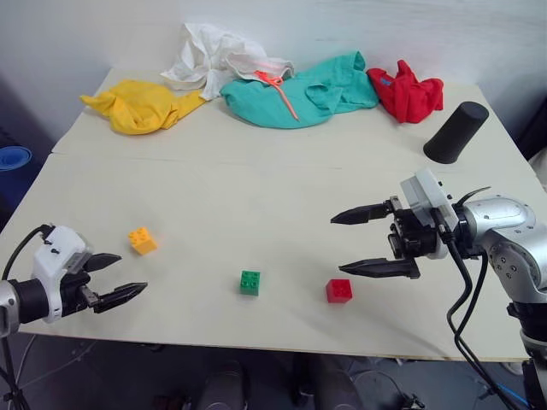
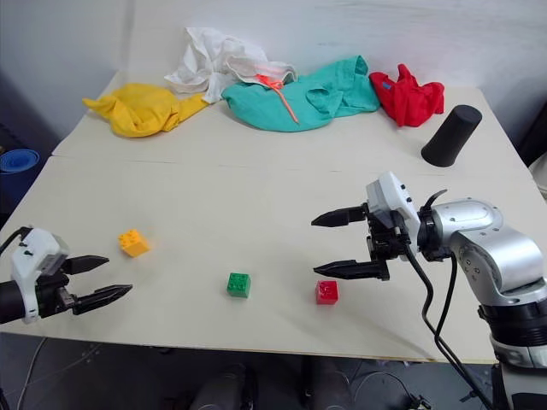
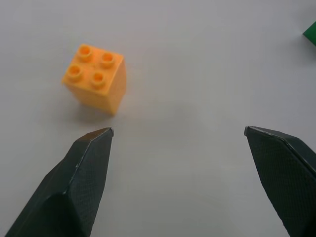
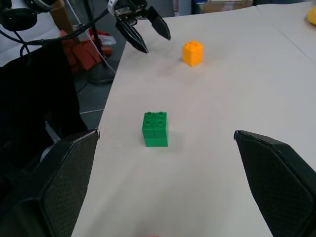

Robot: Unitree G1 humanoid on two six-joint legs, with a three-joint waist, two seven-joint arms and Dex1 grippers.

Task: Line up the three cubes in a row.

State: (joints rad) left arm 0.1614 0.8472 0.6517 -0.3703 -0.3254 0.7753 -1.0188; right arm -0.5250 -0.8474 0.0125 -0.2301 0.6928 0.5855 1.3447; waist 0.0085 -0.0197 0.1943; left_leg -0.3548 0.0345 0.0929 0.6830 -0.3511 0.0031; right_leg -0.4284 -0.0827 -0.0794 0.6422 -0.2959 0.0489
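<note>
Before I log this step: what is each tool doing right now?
Left tool: open, holding nothing, beside the orange-yellow cube.
Right tool: open, holding nothing.

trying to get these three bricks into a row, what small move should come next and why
Probably nudge the orange-yellow brick toward the near edge, level with the others. The green brick and red brick already sit roughly in line, while the orange-yellow one lies a bit farther back. The left end effector is open, empty and closest to it; the right end effector hangs open just behind the red brick.
</note>
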